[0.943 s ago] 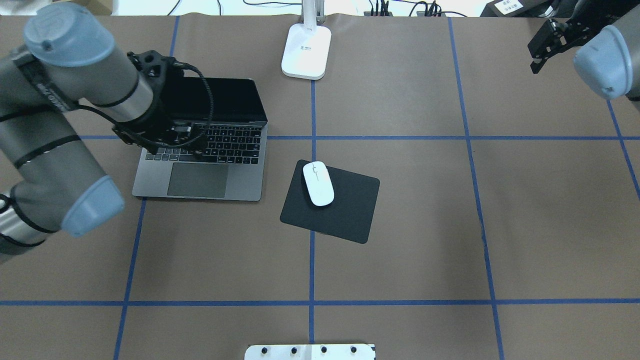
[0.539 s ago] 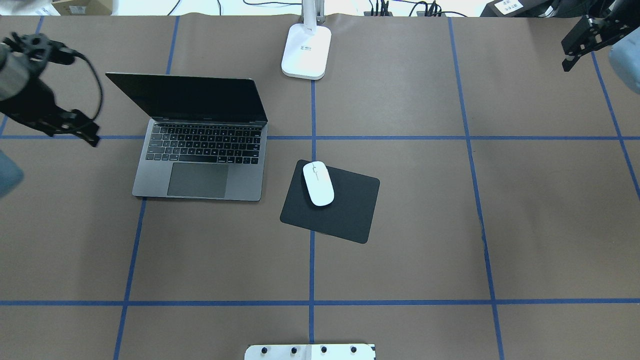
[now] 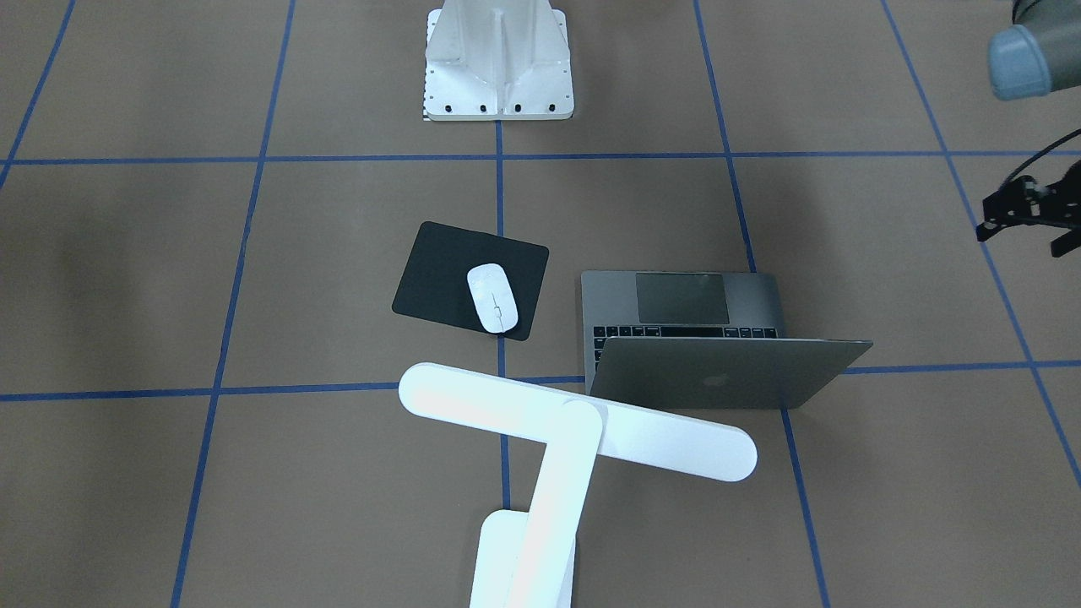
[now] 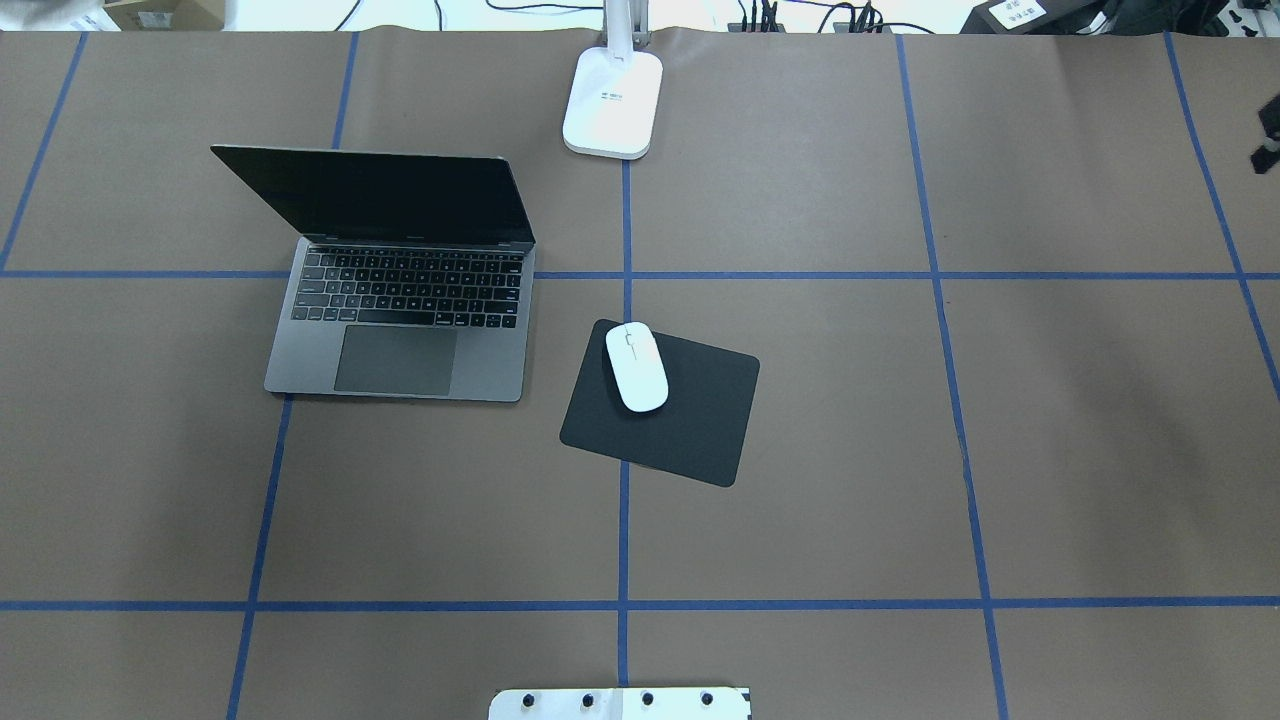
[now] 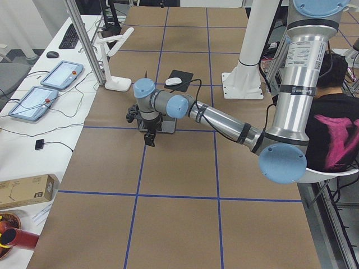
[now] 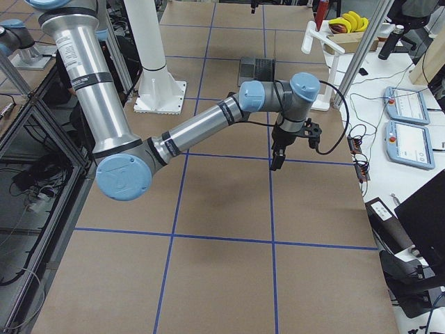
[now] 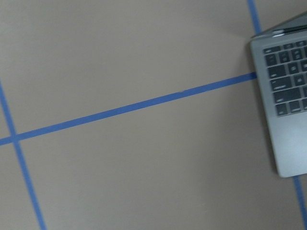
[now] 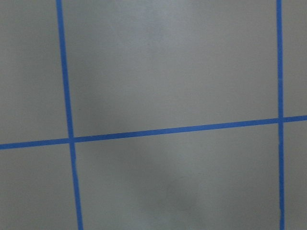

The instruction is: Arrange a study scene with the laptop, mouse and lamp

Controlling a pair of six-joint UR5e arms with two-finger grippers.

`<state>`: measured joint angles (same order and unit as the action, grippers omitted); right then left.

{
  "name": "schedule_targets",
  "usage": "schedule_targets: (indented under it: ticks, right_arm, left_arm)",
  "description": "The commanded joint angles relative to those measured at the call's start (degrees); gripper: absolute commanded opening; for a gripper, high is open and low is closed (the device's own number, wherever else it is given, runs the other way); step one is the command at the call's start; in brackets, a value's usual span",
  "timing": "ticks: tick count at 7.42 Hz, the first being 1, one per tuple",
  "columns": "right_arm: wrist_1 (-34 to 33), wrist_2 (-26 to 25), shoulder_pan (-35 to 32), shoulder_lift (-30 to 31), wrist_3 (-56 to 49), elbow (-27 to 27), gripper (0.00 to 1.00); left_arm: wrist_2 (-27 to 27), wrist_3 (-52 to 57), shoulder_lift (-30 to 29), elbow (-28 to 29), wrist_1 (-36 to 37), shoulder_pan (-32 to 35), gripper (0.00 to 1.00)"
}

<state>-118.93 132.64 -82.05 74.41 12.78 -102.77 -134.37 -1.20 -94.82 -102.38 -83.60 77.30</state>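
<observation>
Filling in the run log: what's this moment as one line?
laptop open on table | mouse on black pad | lamp off | left gripper, right gripper over table, touching nothing

The laptop [image 4: 490, 365] is space-grey with dark keys and a black screen. The mouse [image 4: 636, 367] is plain white, the pad [image 4: 700, 430] matt black, the lamp [image 4: 612, 100] white. The table [image 4: 1100, 450] is brown, gridded with blue tape lines [image 4: 800, 275].

From overhead: mouse [image 4: 636, 366] on pad [image 4: 700, 430], twd its 10 o'clock corner; laptop [image 4: 400, 300] at 9 o'clock of mouse, apart — lamp [image 4: 612, 100] at 12.
</observation>
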Motion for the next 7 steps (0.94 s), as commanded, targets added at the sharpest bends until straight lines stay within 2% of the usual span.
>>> schedule_targets:
  ticks: [1, 2, 3, 7]
  right_arm:
    - [7.08, -0.1, -3.02, 10.27, -3.02, -1.81, 1.0]
    - [13.74, -0.19, -3.02, 14.49, -2.93, -1.74, 1.0]
    - [16.33, -0.28, -3.02, 16.02, -2.93, -1.56, 1.0]
    - [16.45, -0.46, -3.02, 15.94, -2.49, -1.65, 1.0]
  left_arm:
    - [-0.89, 8.03, 5.49, 1.4, -0.15, 6.96, 1.0]
    - [-0.89, 9.36, 7.61, 1.22, -0.85, 8.12, 1.0]
    - [-0.8, 9.37, 9.64, 1.31, -2.34, 8.13, 1.0]
    - [-0.8, 9.11, 10.8, 1.75, -3.41, 8.13, 1.0]
